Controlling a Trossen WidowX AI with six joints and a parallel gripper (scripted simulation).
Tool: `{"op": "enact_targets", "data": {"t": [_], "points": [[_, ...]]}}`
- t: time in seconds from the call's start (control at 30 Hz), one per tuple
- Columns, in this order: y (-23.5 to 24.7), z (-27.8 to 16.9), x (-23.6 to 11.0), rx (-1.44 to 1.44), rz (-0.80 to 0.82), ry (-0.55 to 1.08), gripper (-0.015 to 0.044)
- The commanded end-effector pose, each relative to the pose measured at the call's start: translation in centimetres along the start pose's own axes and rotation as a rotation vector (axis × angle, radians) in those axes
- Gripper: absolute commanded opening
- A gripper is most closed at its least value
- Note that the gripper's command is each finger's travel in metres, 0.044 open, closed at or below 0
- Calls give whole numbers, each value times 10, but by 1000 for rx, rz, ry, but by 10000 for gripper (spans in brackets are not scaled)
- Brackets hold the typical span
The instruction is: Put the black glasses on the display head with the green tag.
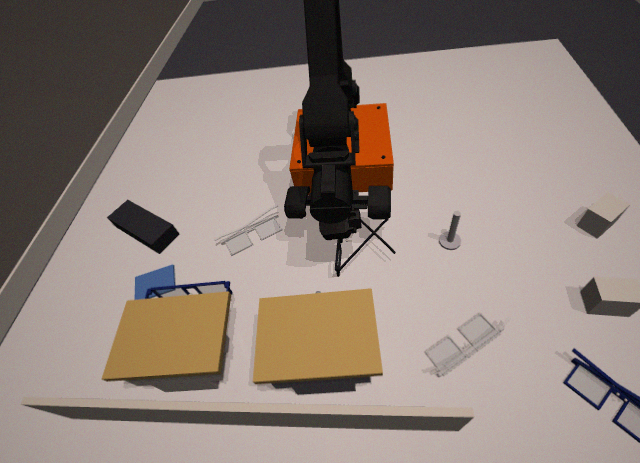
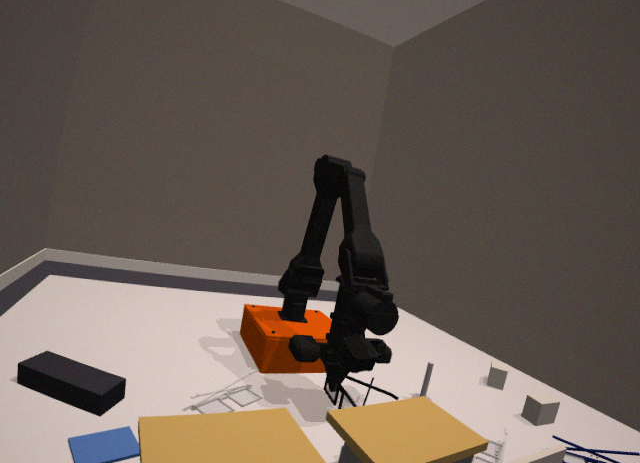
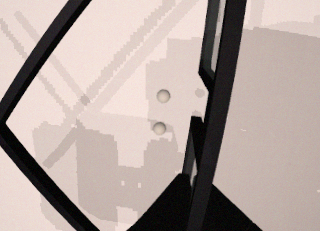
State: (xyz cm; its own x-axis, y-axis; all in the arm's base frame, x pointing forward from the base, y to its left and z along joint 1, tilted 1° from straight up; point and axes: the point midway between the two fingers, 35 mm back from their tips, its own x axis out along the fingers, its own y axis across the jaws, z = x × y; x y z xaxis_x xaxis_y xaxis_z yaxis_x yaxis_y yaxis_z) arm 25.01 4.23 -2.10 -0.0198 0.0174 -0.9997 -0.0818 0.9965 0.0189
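The black glasses point(image 1: 338, 268) point(image 2: 372, 388) point(image 3: 227, 66) hang at the gripper with the temples crossed on one side. My gripper point(image 1: 338, 237) point(image 2: 333, 387) point(image 3: 189, 184) is shut on their front frame, in front of the orange base. In the wrist view the frame runs up from between the fingertips. The display heads and the green tag cannot be made out; two raised tan boards point(image 1: 165, 339) point(image 1: 317, 339) point(image 2: 217, 437) point(image 2: 408, 427) cover what stands beneath them. A small grey tip point(image 1: 317, 292) shows behind the right board.
Clear glasses point(image 1: 240, 243) lie left of the gripper, others point(image 1: 444, 350) at right. Blue glasses point(image 1: 227, 284) show behind the left board, others point(image 1: 581, 386) far right. A peg point(image 1: 453, 226), black block point(image 1: 142, 224), blue plate point(image 1: 155, 280), grey blocks point(image 1: 599, 218) point(image 1: 615, 298) and a long bar point(image 1: 248, 412) also stand around.
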Motion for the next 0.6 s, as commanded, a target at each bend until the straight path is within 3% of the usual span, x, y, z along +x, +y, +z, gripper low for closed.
{"op": "enact_targets", "data": {"t": [0.0, 0.33, 0.57], "points": [[1, 7, -22, -1, 4, -23, 0], [1, 5, -88, 0, 2, -23, 0], [3, 4, -96, 0, 2, -23, 0]]}}
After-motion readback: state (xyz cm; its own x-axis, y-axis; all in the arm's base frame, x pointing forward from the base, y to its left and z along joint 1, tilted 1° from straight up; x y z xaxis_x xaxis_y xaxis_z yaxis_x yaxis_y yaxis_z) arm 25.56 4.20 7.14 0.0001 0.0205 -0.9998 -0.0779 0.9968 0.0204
